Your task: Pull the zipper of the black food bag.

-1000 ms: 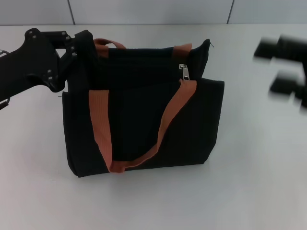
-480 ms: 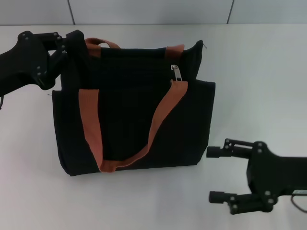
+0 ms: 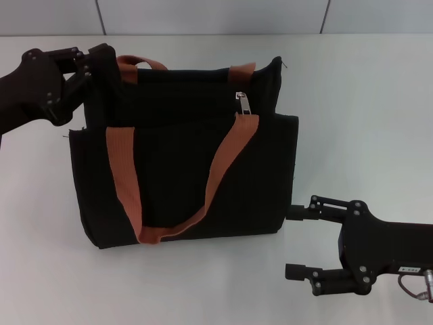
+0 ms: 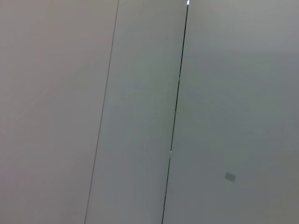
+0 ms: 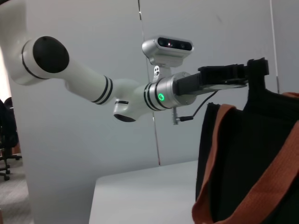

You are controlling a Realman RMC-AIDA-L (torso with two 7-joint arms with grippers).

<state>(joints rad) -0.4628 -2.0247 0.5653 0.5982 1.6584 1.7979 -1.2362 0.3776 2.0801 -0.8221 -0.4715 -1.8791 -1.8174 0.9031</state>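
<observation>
Left gripper [image 3: 101, 57] clamped on black food bag [image 3: 183, 156] top corner; right gripper [image 3: 294, 240], fingers apart, has swung in low beside the bag, zipper [image 3: 242, 104] above-left of it, unpulled; left gripper letting go comes next

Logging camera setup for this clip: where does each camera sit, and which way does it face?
Head view: high, looking down at the black food bag on the table; left hand at the bag's top corner, right hand open beside it.
Left wrist view: faces only a bare panelled wall; no robot parts show.
Right wrist view: low beside the bag, looking toward the left arm.
Head and right wrist views share the bag and the left hand.
</observation>
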